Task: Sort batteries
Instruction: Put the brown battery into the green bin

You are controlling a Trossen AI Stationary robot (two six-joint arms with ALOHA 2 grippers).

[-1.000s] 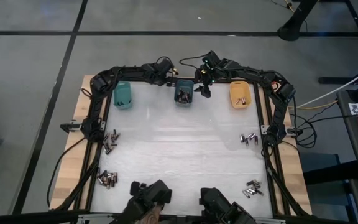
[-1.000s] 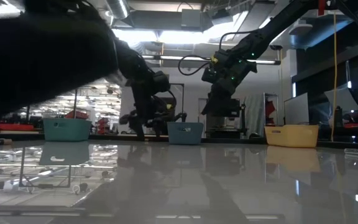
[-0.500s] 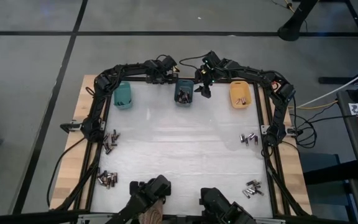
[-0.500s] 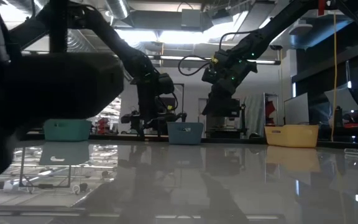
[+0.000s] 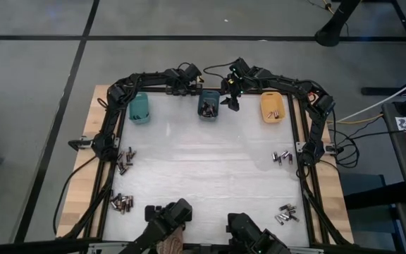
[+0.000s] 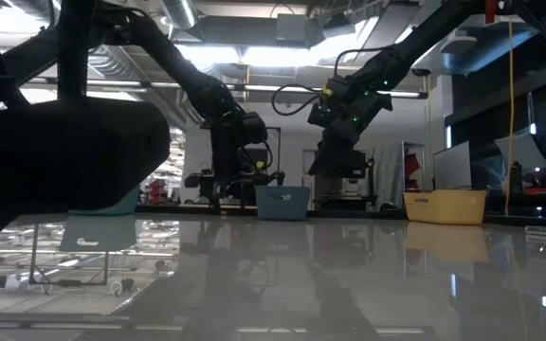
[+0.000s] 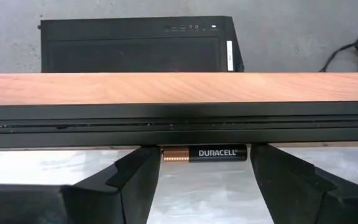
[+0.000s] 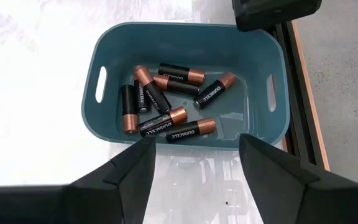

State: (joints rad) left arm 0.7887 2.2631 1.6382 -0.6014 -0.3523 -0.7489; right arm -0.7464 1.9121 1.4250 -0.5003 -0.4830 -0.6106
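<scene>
My left gripper is at the table's far edge, just left of the blue bin. It is shut on one black-and-copper battery. My right gripper is open and empty beside the blue bin's right side. In its wrist view its fingers stand before the bin, where several batteries lie inside. A teal bin and an orange bin stand in the same far row. Loose batteries lie in piles at the left, near left, right and near right. My left gripper holds the battery lengthwise between its two fingers, one finger at the copper end and the other at the black end. The battery lies level, right before the table's far rail. Whether it rests on the table I cannot tell.
The black frame rail runs along the far edge behind the bins, with side rails left and right. The white middle of the table lies between the battery piles. A large dark shape blocks the left of the low view.
My left gripper has moved a little toward the table's far edge beside the blue bin. The dark shape close to the low camera has shifted across that view's left side.
</scene>
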